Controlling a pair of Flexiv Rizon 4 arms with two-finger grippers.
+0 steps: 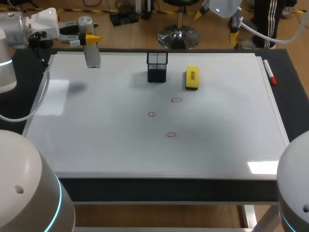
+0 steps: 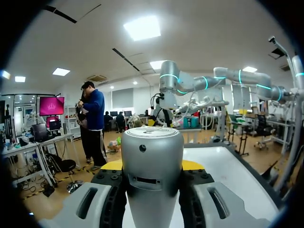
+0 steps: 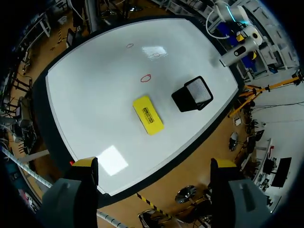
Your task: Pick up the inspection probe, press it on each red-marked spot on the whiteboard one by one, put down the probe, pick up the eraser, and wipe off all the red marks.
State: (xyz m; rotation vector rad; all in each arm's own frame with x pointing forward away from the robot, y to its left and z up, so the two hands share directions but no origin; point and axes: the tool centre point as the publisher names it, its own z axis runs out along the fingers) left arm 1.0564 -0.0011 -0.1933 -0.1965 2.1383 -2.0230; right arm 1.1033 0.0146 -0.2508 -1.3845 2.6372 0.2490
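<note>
Head view: the whiteboard point(image 1: 96, 145) lies flat and covers most of the dark bench point(image 1: 292, 92).

The left arm point(image 1: 29, 24) enters at the far left corner, with its wrist turned so the fingers point right along the far edge of the board. The right arm point(image 1: 224, 7) is raised beyond the far right edge, clear of the board.

The probe point(image 1: 92, 55) is a plain grey cylinder, standing upright over the far left corner of the whiteboard. It cannot be told whether its lower end touches the board. In the left wrist view the probe point(image 2: 152, 175) shows a flat round cap and a small dark hole in its side.

The left gripper point(image 1: 91, 38) is clamped on the probe near its upper end. In the left wrist view its yellow tips press the cylinder from both sides.

In the right wrist view the right gripper point(image 3: 154, 164) has its fingers spread wide with nothing between them. It looks down on the board from high above the far edge.

A black mesh holder point(image 1: 157, 66) stands at the far middle of the board. The yellow eraser point(image 1: 192, 77) lies flat just to its right, not touching it. A red marker point(image 1: 270, 74) lies along the right edge of the board.

Three red marks point(image 1: 152, 114), small open rings, sit apart at mid-board, nearer than the holder and the eraser.
</note>
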